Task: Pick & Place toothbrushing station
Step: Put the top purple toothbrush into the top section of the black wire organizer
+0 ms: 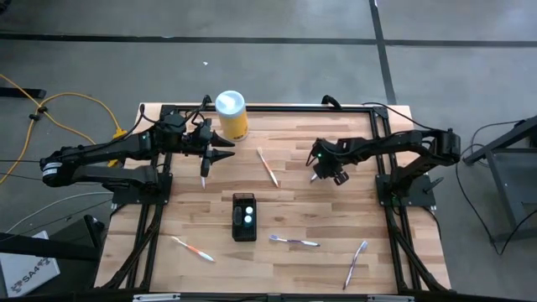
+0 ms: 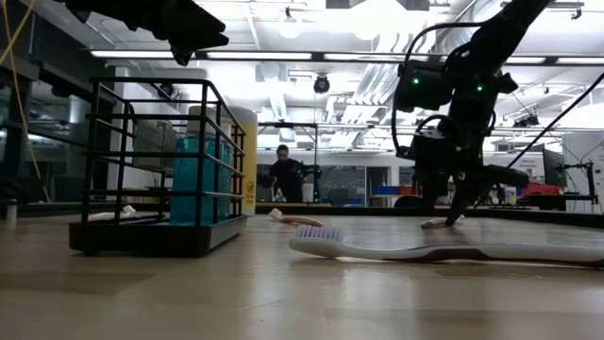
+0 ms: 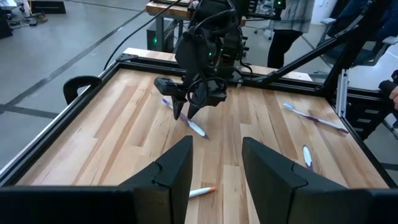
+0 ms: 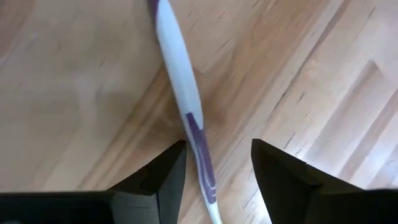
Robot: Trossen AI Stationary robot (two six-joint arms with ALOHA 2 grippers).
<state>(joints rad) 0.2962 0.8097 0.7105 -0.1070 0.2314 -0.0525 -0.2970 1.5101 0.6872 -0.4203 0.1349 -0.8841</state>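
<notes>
The toothbrushing station (image 1: 244,216), a small black wire-frame holder, stands upright on the wooden table (image 1: 336,252) near its middle, toward the front edge; from above, 2 pale round tops show inside it. In the low view the same rack (image 2: 156,170) holds a translucent blue container and casts a dark base on the wood.

The right gripper (image 1: 317,176) hangs low over the right half of the table, fingers spread, straddling a white-and-purple toothbrush (image 4: 186,106) that lies flat on the boards between the 2 fingertips; the fingers do not clamp it. The left wrist view shows that gripper (image 3: 186,112) with its tips just above the brush.

The left gripper (image 1: 225,149) hovers above the table's back left part, jaws apart and holding nothing, just beside a yellow canister (image 1: 232,116) with a white lid.

Other toothbrushes lie scattered: an orange-tipped one (image 1: 268,167) between the 2 grippers, another orange one (image 1: 193,249) at front left, a purple one (image 1: 294,242) just right of the station, and 1 more (image 1: 356,263) at front right.

A white label at the picture's lower left corner (image 1: 23,270) carries letters too small to read. A person (image 2: 283,175) stands far back in the room.
</notes>
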